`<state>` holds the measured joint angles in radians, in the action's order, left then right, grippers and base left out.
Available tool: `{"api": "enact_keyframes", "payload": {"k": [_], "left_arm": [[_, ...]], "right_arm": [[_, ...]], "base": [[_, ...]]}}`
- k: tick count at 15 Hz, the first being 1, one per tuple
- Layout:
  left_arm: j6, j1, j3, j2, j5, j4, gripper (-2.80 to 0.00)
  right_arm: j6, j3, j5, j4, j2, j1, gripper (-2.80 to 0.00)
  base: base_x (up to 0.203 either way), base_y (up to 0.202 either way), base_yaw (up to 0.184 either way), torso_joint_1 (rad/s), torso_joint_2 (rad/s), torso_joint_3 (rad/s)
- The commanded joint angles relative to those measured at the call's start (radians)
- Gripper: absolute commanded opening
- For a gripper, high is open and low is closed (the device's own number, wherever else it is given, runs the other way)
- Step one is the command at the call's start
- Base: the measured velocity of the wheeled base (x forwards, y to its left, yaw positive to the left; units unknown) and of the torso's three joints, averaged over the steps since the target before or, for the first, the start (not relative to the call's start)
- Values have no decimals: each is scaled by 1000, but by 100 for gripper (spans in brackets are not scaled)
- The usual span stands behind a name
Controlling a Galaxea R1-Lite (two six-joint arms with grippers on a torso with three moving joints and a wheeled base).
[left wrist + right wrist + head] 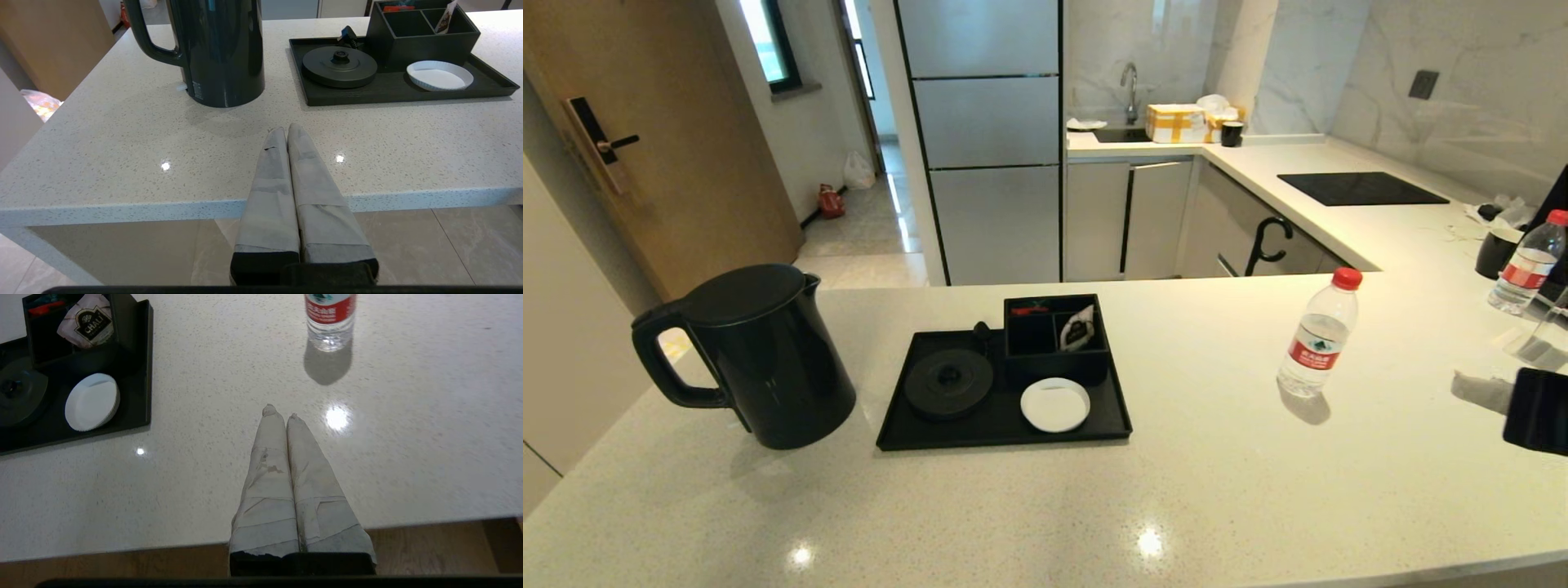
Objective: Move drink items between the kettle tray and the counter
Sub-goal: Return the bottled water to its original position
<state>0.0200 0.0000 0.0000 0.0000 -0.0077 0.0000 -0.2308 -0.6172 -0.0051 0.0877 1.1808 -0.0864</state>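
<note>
Jaws pressed together and empty on both the left gripper [284,130] and right gripper [279,411], each hanging over the near edge of the off-white speckled stone counter [1045,506]. The glossy black electric kettle [760,359] stands left of the flat black tray [1005,425], off its round base [948,382]; the clear red-capped plastic bottle [1321,335] stands well right of it. For the kettle I would take the loop handle squarely and keep it upright.

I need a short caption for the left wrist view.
Left gripper, jaws shut, hovers above the counter facing the kettle beside its tray.
</note>
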Motion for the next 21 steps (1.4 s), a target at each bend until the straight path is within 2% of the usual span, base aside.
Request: {"api": "enact_keyframes", "payload": {"k": [1, 5, 9, 10, 12, 14, 19, 21], "left_arm": [[0, 0, 0, 0, 0, 0, -280], [0, 0, 0, 0, 0, 0, -280], [0, 2, 0, 0, 0, 0, -280], [0, 0, 0, 0, 0, 0, -280], [0, 0, 0, 0, 0, 0, -280], [0, 0, 0, 0, 0, 0, -280], [0, 0, 0, 0, 0, 0, -280], [0, 0, 0, 0, 0, 0, -280]], "right_arm": [[-10, 8, -2, 98, 188, -19, -280], [-45, 14, -5, 348, 429, -32, -280], [-83, 1, -7, 481, 574, -11, -280], [-93, -2, -17, 522, 606, 0, 0], [-100, -2, -60, 615, 640, 39, 0], [-103, 12, -62, 717, 685, 70, 0], [-156, 33, -65, 823, 726, 70, 0], [-157, 32, -65, 913, 777, 65, 0]], "base": [[0, 0, 0, 0, 0, 0], [0, 0, 0, 0, 0, 0], [0, 0, 0, 0, 0, 0], [0, 0, 0, 0, 0, 0], [0, 0, 0, 0, 0, 0], [0, 0, 0, 0, 0, 0], [0, 0, 0, 0, 0, 0], [0, 0, 0, 0, 0, 0]]}}
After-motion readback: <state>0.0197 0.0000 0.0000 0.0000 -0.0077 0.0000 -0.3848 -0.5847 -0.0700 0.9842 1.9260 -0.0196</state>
